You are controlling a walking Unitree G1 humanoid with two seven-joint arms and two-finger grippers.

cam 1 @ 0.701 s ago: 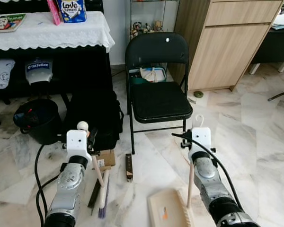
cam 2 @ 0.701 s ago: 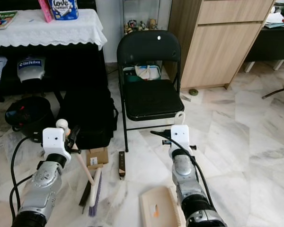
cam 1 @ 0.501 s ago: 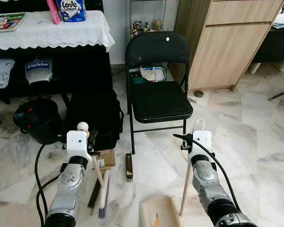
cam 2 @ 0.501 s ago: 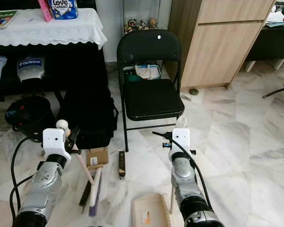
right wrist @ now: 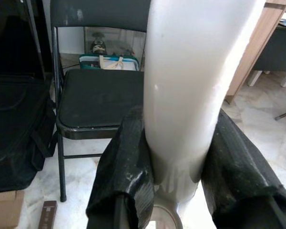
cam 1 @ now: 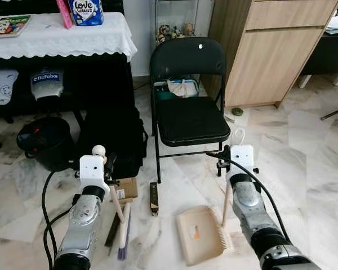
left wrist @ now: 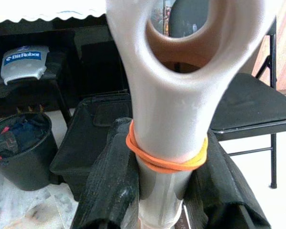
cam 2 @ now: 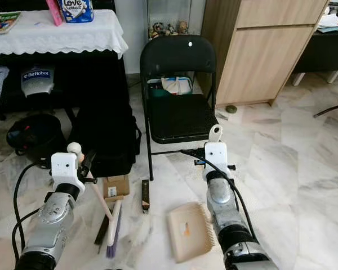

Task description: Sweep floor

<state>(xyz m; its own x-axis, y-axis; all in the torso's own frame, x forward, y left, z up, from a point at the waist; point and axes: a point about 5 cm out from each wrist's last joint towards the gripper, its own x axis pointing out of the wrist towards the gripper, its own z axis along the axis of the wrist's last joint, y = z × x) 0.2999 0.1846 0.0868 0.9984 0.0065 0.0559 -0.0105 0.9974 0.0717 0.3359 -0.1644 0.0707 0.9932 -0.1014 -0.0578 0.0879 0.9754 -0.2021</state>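
Note:
My left gripper is shut on the cream handle of a small broom; an orange rubber band rings the handle above the fingers. The broom's purple bristles rest on the marble floor at lower left. My right gripper is shut on the white handle of the dustpan. The beige dustpan, with a comb edge and an orange mark inside, lies flat on the floor just left of my right arm.
A black folding chair stands straight ahead. A black bag, a black bucket, a small cardboard box and a dark wooden block lie at left. A wooden cabinet stands at back right.
The right arm has pushed the dustpan forward and to the right, away from the bottom edge of the picture. The left arm and broom have stayed put.

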